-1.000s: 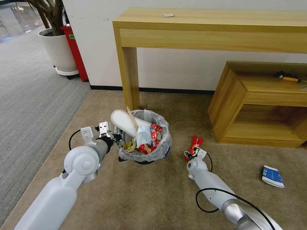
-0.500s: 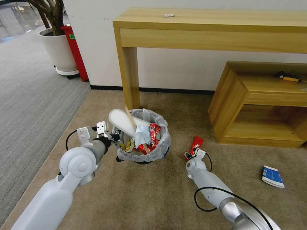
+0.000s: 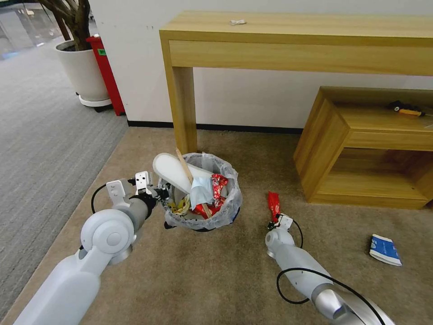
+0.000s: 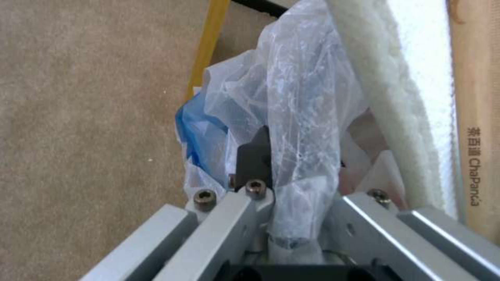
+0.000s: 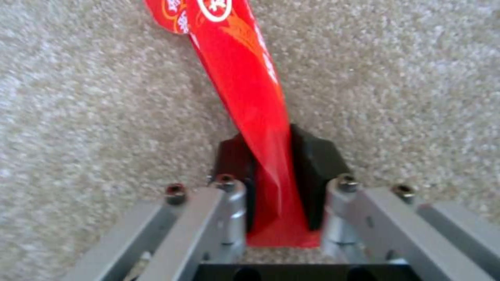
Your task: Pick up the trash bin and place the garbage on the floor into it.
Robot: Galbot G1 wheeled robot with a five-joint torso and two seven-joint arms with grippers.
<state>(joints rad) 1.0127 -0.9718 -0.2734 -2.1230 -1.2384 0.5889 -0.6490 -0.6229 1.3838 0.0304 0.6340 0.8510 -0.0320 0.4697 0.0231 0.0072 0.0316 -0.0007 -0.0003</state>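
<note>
Beige floor (image 3: 216, 280) at center: left end effector (image 3: 158, 195) clamped the nearly full trash bin (image 3: 201, 216) rim, right end effector (image 5: 276, 171) pinched a red wrapper (image 5: 240, 74), blue-white carton (image 3: 384, 249) remained lower right.

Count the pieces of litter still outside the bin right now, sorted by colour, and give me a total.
Red: 1, the red wrapper pinched in the right gripper over the floor.
Blue and white: 1, the carton lying on the floor.
Total: 2.
</note>
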